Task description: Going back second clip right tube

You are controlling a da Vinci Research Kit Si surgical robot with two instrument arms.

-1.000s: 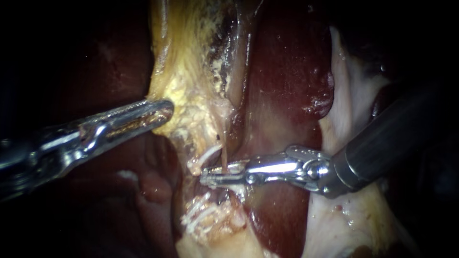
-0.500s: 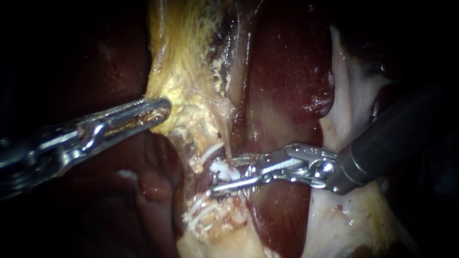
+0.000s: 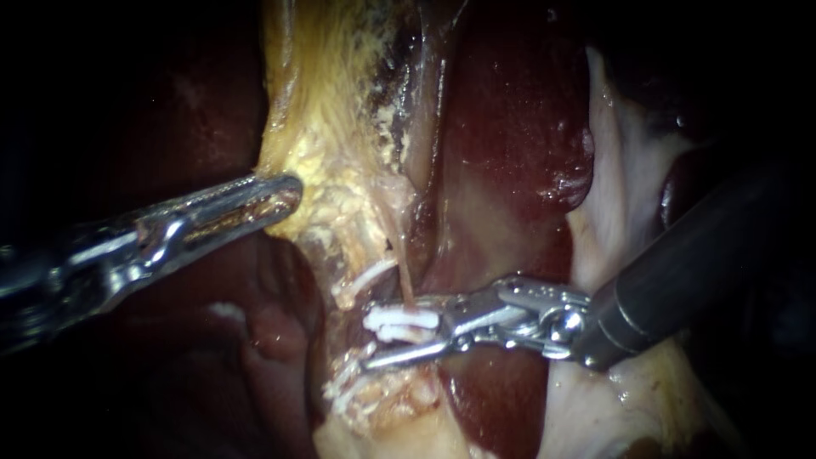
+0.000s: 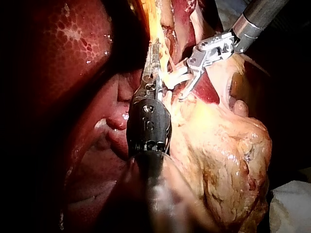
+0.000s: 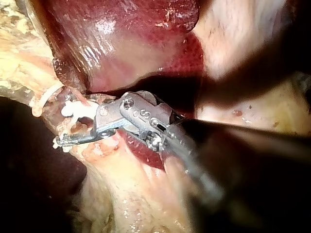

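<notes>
Clip (image 3: 399, 321), white and set across a thin reddish tube (image 3: 407, 291), was seen at the edge of the dark red liver (image 3: 510, 127), on the side turned toward the left instrument (image 3: 291, 194). Yellow tissue (image 3: 323, 144) was spread along that same edge of the liver. A second white clip (image 3: 365, 274) was found there, just farther up the tube, and loose white strands (image 3: 348, 384) were noted farther down. On the opposite side of the liver pale tissue (image 3: 616, 161) was laid, and the shaft of the right instrument (image 3: 393, 333) was passed in front of it.

The lower part of the liver was crossed by the right instrument. Its jaws were held moderately apart, with the clip between them and nearer the upper jaw. A gap was seen between the clip and the lower jaw, so nothing was gripped. In the right wrist view the clip was likewise found between the parted jaws.

The left instrument's jaws were pressed narrowly together on the rim of the yellow tissue, on its far side from the liver.
</notes>
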